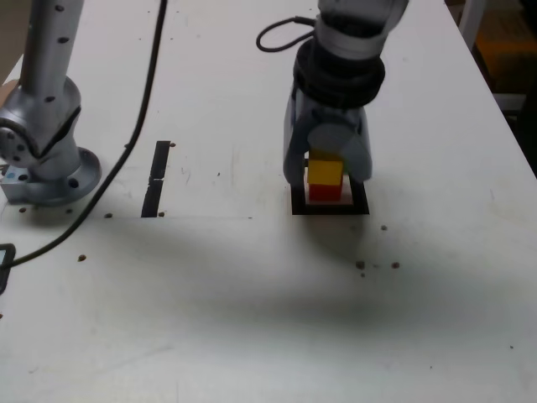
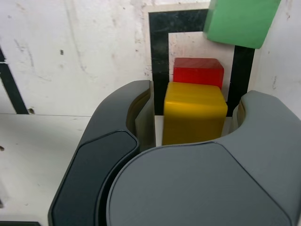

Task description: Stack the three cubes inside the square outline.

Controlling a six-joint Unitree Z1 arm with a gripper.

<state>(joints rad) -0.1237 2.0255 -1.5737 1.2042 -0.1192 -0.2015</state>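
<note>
White table (image 1: 252, 319) is pretty scuffed, with little dark specks (image 1: 376, 265) scattered around. There's a straight strip of black tape (image 1: 156, 178) stuck on it toward the exterior view's left, and a black cable (image 1: 144, 109) snaking across near that strip.

White scuffed table (image 1: 252, 319), w/ shadow across it.

Exterior view hides a lot: the gripper (image 1: 327, 164) covers the back of the square outline (image 1: 330, 208) toward 12 o'clock, and the green cube. Green cube (image 2: 240, 21) is chopped off by the wrist view's edge. The fingers don't touch yellow.
</note>
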